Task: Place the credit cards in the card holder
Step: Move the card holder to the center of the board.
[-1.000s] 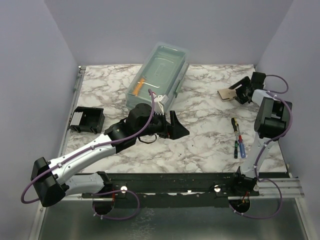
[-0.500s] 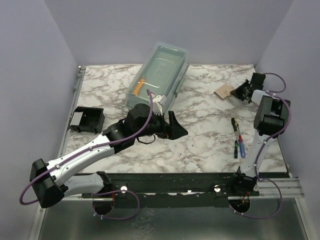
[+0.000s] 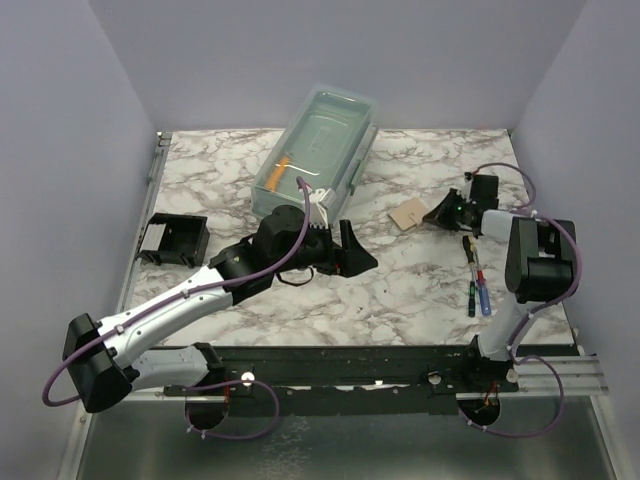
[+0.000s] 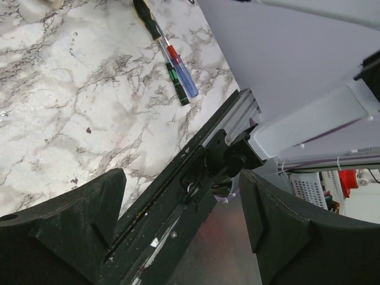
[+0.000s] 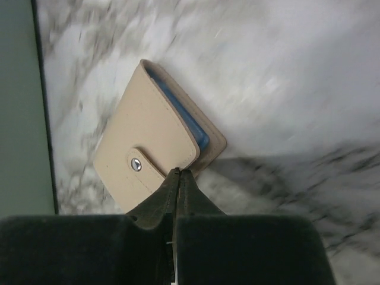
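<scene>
A small black open bin stands at the table's left edge. The card holder, a tan snap pouch (image 3: 408, 215) (image 5: 148, 148), lies right of centre, and the blue edge of a credit card (image 5: 193, 127) peeks from between its flaps. My right gripper (image 3: 440, 212) (image 5: 179, 173) is shut, its joined tips touching the pouch's near edge with nothing between them. My left gripper (image 3: 350, 250) (image 4: 181, 202) hangs open and empty over the table's middle, pointing right, far from both the pouch and the black bin.
A large clear lidded box (image 3: 318, 150) with an orange item inside lies at the back centre. Several screwdrivers (image 3: 476, 275) (image 4: 172, 59) lie at the right, near the right arm. A black rail (image 3: 350, 365) runs along the near edge.
The right gripper closed and swung left and nearer from the back right. The tan pouch slid with it towards the centre. The left arm barely moved.
</scene>
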`<action>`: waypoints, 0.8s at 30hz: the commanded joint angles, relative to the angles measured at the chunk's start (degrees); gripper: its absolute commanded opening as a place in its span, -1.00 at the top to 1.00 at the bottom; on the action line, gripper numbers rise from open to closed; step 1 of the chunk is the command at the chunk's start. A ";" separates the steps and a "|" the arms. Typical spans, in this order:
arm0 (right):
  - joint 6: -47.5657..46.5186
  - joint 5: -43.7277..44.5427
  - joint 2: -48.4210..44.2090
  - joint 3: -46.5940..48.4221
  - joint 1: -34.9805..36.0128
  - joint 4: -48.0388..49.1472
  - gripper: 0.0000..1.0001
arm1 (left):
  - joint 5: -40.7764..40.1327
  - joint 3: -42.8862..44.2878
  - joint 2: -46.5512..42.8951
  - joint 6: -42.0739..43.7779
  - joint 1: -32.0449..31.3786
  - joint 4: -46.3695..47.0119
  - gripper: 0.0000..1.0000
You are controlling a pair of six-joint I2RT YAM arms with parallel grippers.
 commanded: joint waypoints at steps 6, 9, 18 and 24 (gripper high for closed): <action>-7.52 -6.59 -15.24 -16.67 11.86 -3.71 1.00 | -2.70 -1.55 1.40 0.92 -0.10 -0.52 -0.68; -7.54 -8.52 -17.46 -18.86 15.76 -4.96 1.00 | -4.11 -5.13 0.39 -1.56 -0.10 -0.21 -0.68; -8.59 -6.10 -20.92 -18.22 22.37 -13.01 0.99 | -6.54 -16.10 1.03 -9.43 -0.10 5.10 -0.68; 5.20 11.78 -26.46 -18.28 22.38 -12.45 -0.11 | -4.79 -16.11 2.26 -11.01 -0.09 6.71 -0.68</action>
